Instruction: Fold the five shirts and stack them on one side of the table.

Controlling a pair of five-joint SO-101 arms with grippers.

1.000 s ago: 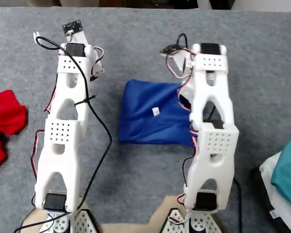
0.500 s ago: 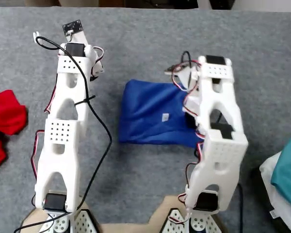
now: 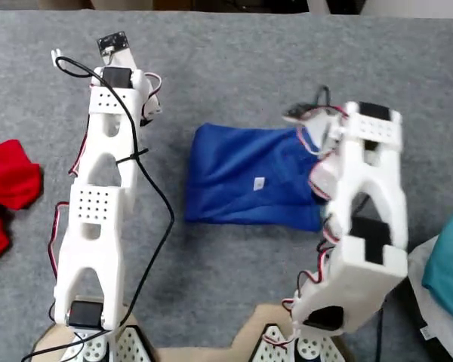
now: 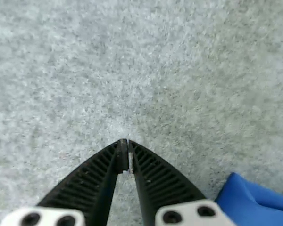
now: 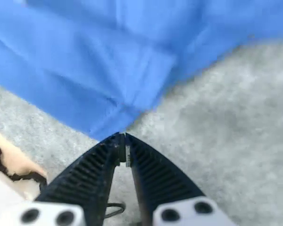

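Note:
A blue shirt [image 3: 245, 177] lies folded in a rough rectangle at the middle of the grey table [image 3: 226, 68], with a small white label on top. My right gripper [image 5: 122, 149] is shut, its tips just above the grey surface at the near edge of the blue shirt [image 5: 108, 61], with no cloth seen between the fingers. The right arm [image 3: 362, 196] leans over the shirt's right side. My left gripper [image 4: 124, 155] is shut and empty over bare table, with a corner of the blue shirt [image 4: 254, 202] off to one side. The left arm [image 3: 106, 166] stretches along the shirt's left.
A crumpled red shirt [image 3: 7, 188] lies at the table's left edge. A teal shirt [image 3: 449, 264] rests on white cloth [image 3: 419, 283] at the right edge. The tan base board [image 3: 211, 353] sits at the near edge. Bare grey surface stretches behind the blue shirt.
The right arm has swung to the right and drawn back off the blue shirt. The shirt's top layer settled, with its label shifting slightly right. The left arm kept still.

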